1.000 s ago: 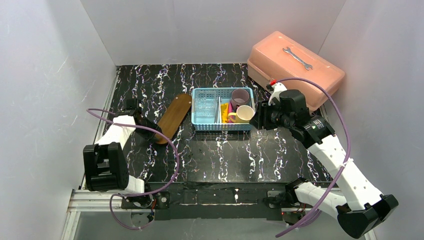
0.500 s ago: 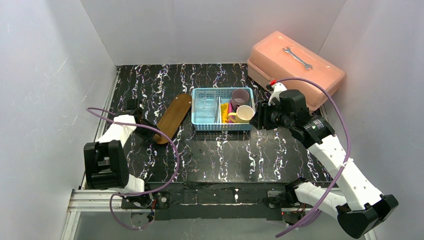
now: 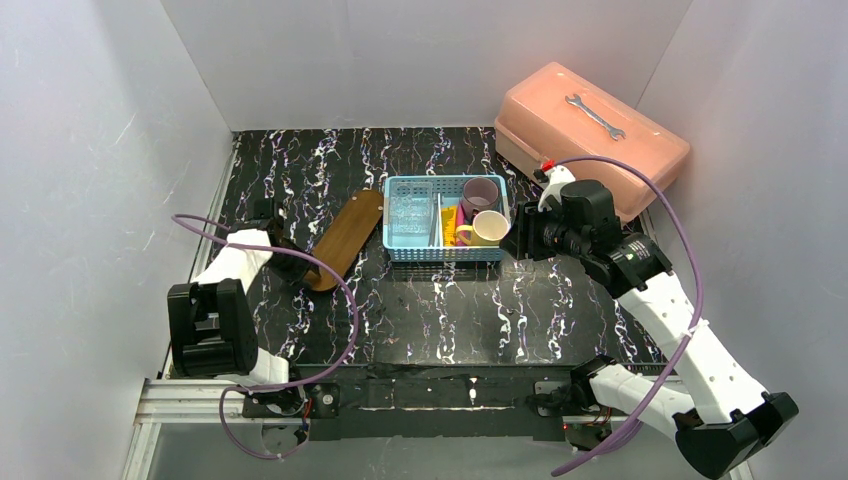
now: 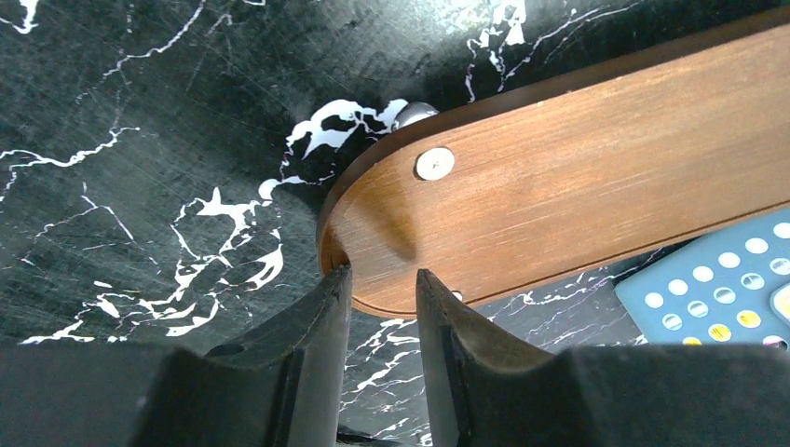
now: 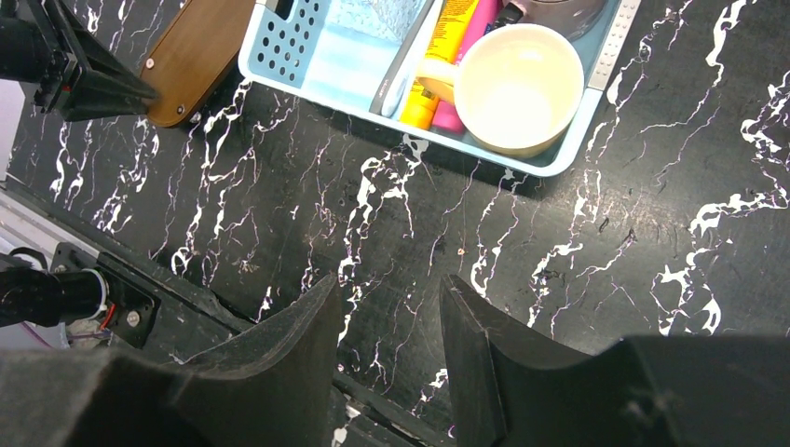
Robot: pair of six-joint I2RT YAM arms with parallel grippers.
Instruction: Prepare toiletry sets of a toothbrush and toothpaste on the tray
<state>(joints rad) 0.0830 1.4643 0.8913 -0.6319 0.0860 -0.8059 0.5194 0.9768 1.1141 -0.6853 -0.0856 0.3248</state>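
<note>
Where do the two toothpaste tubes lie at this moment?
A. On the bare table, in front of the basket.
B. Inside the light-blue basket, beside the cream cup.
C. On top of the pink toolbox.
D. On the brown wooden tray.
B: the right wrist view shows the yellow-orange toothpaste tube and the magenta toothpaste tube lying inside the light-blue basket, next to the cream cup.

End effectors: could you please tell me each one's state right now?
Left end effector: slightly open at the end of the tray, gripping its edge.
Right end effector: open, empty.
</note>
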